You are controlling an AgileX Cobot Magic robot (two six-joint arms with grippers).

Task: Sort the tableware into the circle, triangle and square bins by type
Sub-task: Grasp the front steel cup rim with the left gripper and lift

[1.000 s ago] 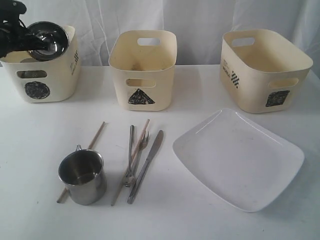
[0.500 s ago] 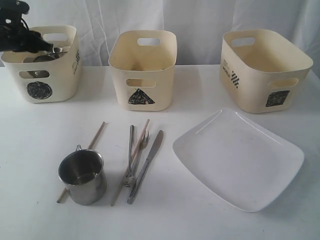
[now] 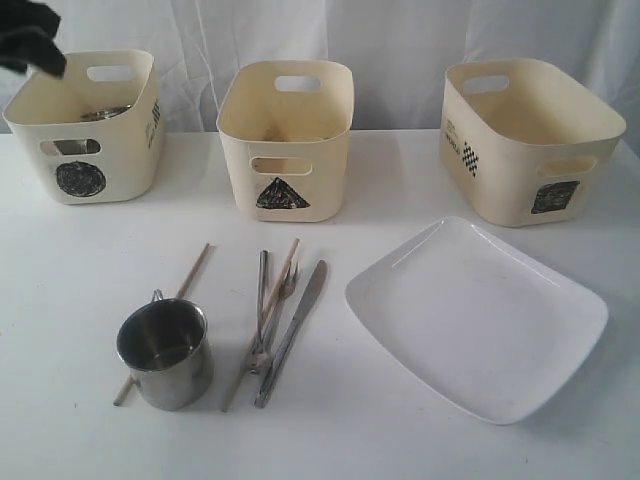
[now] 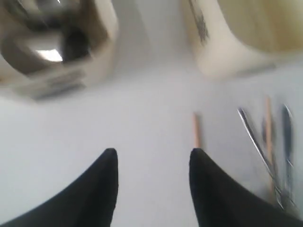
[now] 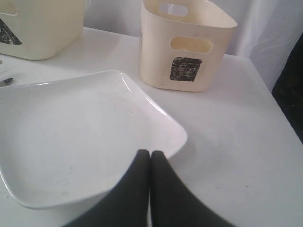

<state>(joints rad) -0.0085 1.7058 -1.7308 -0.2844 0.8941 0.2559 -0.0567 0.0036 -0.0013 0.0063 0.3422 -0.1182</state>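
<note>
Steel ware [image 3: 105, 113] lies inside the circle bin [image 3: 85, 150] at the back left; it shows blurred in the left wrist view as steel ware [image 4: 45, 45]. My left gripper [image 3: 30, 40] hangs above that bin's left edge, open and empty, its gripper [image 4: 150, 153] over bare table. A steel mug [image 3: 165, 352], chopsticks [image 3: 190, 275], fork [image 3: 268, 310] and knife [image 3: 295, 325] lie at the front. The white plate [image 3: 478, 318] sits right. My right gripper [image 5: 150, 153] is shut with nothing in it, short of the plate [image 5: 71, 132]. The triangle bin [image 3: 286, 140] and square bin [image 3: 525, 140] stand behind.
A white curtain hangs behind the bins. The table's right edge [image 5: 279, 109] drops off beyond the square bin [image 5: 187, 45].
My left gripper held a steel bowl over the circle bin, lowered it in, let go and has pulled up and to the left. The right arm has not moved.
</note>
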